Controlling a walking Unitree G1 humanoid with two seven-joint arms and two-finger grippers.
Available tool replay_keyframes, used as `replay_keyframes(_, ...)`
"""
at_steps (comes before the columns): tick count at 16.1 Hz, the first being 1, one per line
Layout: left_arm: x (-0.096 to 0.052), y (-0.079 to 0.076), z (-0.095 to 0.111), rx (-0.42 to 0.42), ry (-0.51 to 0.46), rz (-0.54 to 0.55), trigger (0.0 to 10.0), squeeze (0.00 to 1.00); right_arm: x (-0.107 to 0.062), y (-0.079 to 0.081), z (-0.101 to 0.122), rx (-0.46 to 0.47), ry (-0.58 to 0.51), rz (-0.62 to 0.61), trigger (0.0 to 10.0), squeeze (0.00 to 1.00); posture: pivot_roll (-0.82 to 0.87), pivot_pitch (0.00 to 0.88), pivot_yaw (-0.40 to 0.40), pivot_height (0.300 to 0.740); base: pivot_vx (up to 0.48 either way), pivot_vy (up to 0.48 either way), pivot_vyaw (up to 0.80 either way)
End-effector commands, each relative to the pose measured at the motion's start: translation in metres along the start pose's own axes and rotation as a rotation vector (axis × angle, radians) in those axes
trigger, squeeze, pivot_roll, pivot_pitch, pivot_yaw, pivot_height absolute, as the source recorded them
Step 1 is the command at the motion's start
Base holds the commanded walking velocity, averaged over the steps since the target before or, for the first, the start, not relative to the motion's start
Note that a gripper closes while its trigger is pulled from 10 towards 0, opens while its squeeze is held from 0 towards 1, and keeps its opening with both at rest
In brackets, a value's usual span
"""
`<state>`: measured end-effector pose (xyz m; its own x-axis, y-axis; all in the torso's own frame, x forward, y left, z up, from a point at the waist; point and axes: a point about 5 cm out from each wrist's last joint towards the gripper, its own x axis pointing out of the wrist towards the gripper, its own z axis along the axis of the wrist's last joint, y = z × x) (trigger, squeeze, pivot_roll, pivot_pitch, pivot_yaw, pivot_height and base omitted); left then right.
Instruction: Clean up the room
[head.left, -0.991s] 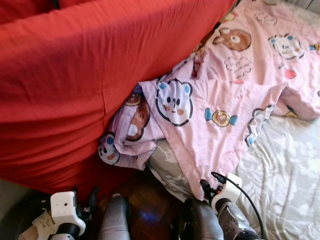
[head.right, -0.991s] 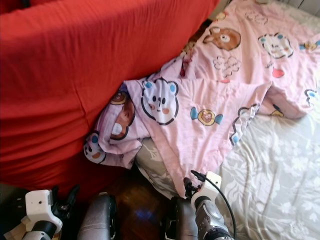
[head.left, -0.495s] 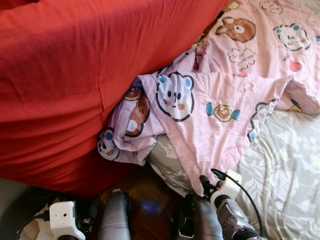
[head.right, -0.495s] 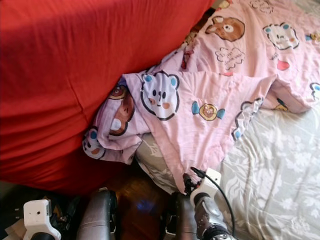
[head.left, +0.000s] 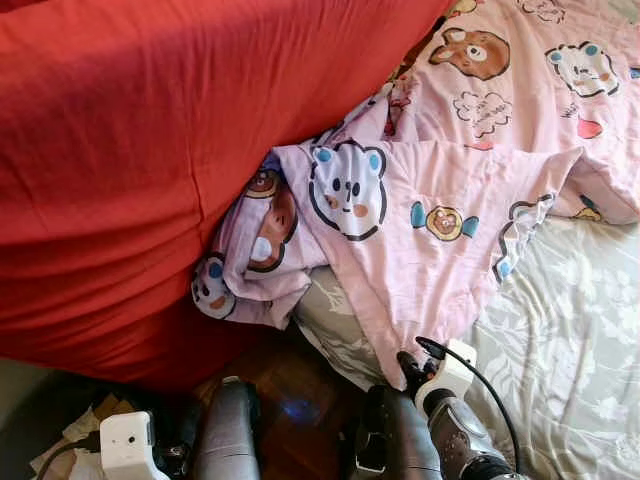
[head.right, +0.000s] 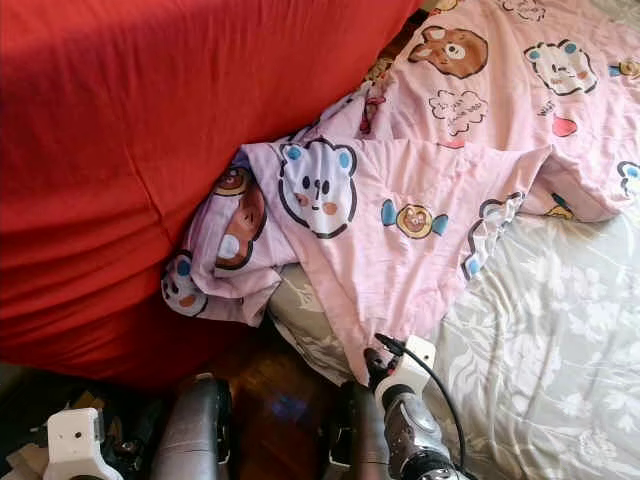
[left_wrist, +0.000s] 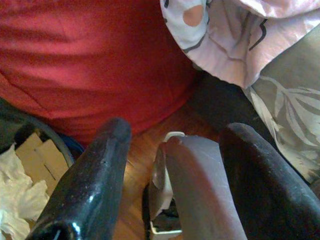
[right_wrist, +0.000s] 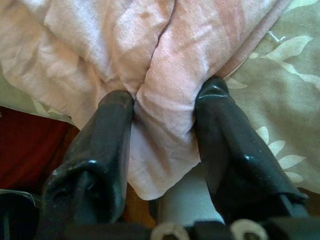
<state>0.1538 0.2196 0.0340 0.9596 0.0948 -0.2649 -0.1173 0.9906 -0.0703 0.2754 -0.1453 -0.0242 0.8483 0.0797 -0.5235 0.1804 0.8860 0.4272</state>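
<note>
- Fingers apart, the right claw (right_wrist: 162, 112) straddles the lower corner of the pink cartoon blanket (head.left: 440, 210), which lies rumpled across the grey floral bed sheet (head.left: 570, 350) against a red cushion (head.left: 150, 150).
- Meanwhile, the left claw (left_wrist: 172, 165), fingers apart and empty, has moved sideways from a second ago, above the wooden floor (head.left: 290, 385).
- Blanket placement looks unchanged.

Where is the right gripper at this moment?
In the head views the right gripper sits low and right of centre, at the bed's edge, its fingers open around the lowest corner of the pink cartoon blanket.
</note>
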Motion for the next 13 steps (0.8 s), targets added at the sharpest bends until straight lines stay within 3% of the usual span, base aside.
replay_keyframes(1,-0.008,-0.001,-0.008,-0.006,0.042,0.004,10.0,0.0,-0.006,-0.008,-0.016,-0.004,0.059,-0.02,0.0,0.0,0.24,0.39,-0.09,0.635,0.0,0.0,0.0)
replay_keyframes(13,0.011,-0.004,0.001,-0.005,-0.008,-0.002,10.0,0.0,-0.006,-0.016,-0.009,0.054,0.017,-0.056,0.0,0.0,0.24,0.335,-0.086,0.635,0.0,0.0,0.0)
